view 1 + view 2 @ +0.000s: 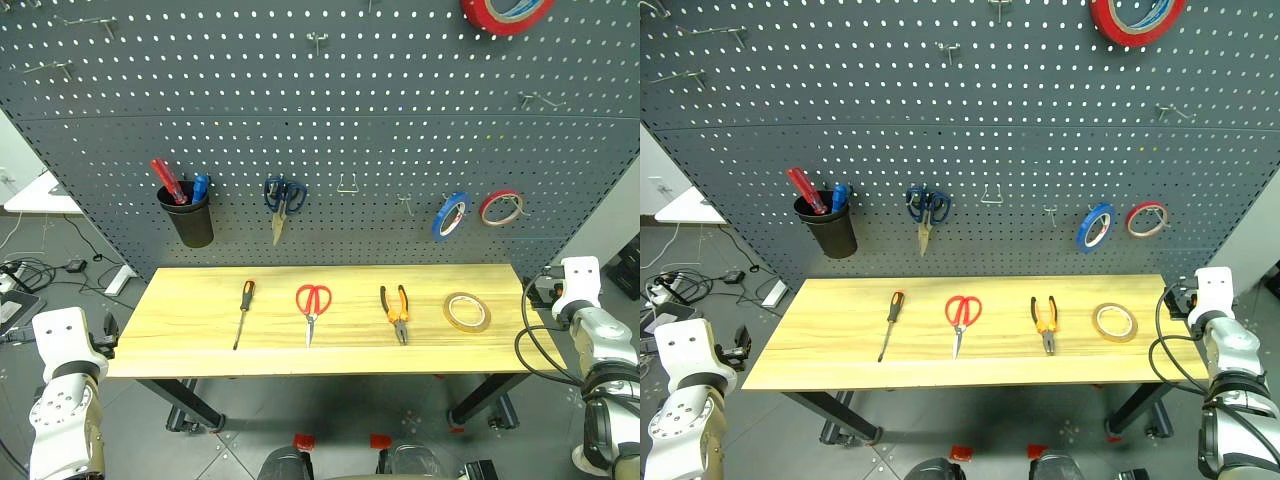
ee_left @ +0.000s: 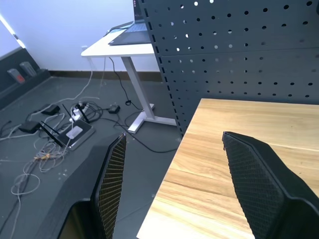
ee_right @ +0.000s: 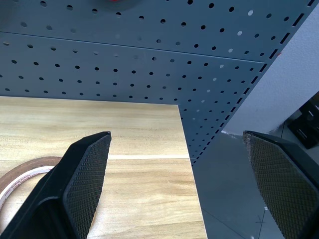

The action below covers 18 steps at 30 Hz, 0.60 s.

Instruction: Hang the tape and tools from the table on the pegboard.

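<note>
Four items lie in a row along the centre of the table (image 1: pixel 200 345), spaced apart so that I can take each singly: the screwdriver (image 1: pixel 243 313) at left centre of the frame, the red-handled scissors (image 1: pixel 312 308), the pliers (image 1: pixel 395 312), and the tape (image 1: pixel 467 312) flat at right centre; none is yet hung. My left gripper (image 2: pixel 174 184) waits released over the table's left corner, grasping nothing; my right gripper (image 3: pixel 174 184) spreads wide past the right edge, the tape just inside it, likely first. The pegboard (image 1: pixel 380 120) fills the upper frame, bare hooks (image 1: pixel 347 186) free among a black cup (image 1: pixel 190 218), blue tape (image 1: pixel 451 215) and red tape (image 1: pixel 501 207); cables (image 2: pixel 55 134) strew the grey floor at left.
</note>
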{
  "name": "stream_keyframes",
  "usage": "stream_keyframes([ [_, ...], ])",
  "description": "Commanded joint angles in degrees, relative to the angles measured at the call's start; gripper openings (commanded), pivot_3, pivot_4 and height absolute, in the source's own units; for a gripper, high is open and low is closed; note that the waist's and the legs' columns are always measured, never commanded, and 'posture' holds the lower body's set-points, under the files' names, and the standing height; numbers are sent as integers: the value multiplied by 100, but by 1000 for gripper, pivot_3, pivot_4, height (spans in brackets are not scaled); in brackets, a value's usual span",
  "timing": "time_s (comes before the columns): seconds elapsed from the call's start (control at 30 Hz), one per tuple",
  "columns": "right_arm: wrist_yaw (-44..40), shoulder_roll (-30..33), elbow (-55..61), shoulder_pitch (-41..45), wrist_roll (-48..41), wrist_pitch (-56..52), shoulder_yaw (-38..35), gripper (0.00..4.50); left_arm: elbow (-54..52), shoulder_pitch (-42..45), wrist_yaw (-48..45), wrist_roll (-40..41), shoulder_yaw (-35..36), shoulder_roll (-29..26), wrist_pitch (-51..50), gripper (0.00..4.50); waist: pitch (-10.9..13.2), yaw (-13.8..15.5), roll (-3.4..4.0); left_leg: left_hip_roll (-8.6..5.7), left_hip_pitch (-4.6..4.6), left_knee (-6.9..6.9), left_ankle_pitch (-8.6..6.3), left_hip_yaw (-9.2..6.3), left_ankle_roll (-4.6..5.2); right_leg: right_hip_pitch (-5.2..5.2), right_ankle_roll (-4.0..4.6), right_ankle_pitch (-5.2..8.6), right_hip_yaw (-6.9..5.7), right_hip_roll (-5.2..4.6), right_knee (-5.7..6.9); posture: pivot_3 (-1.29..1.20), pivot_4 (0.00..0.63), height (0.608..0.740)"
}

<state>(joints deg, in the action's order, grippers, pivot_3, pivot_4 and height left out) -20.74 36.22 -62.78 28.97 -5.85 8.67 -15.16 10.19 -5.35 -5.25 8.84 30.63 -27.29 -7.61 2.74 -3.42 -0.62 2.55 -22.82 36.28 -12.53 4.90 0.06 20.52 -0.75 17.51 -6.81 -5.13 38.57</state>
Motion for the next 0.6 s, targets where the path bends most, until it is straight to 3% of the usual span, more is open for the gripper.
stream_keyframes([
  [0.03, 39, 135, 53, 156, -64, 80, -103, 4500, -16, 0, 73, -89, 68, -88, 207, 3243, 0, 0, 0, 0, 0, 0, 0, 1, 0, 0, 0, 0, 1, 0, 0, -76, 0, 740],
  [0.2, -10, 108, 88, 132, -5, 82, -27, 4500, -10, -59, 148, -175, 74, -121, 84, 3243, 0, 1, 0, 0, 1, -2, 0, 2, 0, 1, 0, 0, 2, 0, 0, -72, 0, 740],
  [0.33, -546, -22, 530, -140, 22, 90, 206, 4500, -241, -237, 150, -66, 98, 5, -300, 3243, -1, -2, -1, 0, 2, -5, 0, 3, 0, 1, -2, 1, 3, 0, -1, -75, 8, 740],
  [0.43, -945, -126, 1328, -611, 0, -60, 422, 4500, -780, -482, -65, 140, 6, 180, -414, 3243, 9, 1, -10, 1, 3, -15, 0, 5, 0, 4, -3, 2, 6, -1, -5, -96, 34, 740],
  [0.6, -1373, -201, 3136, -1590, -2, -844, 854, 4500, -1282, -120, -218, -276, -641, -54, -746, 3243, 141, 77, -11, 2, 4, -16, -18, -5, -32, 13, 1, 6, 1, 0, -5, -118, 73, 740],
])
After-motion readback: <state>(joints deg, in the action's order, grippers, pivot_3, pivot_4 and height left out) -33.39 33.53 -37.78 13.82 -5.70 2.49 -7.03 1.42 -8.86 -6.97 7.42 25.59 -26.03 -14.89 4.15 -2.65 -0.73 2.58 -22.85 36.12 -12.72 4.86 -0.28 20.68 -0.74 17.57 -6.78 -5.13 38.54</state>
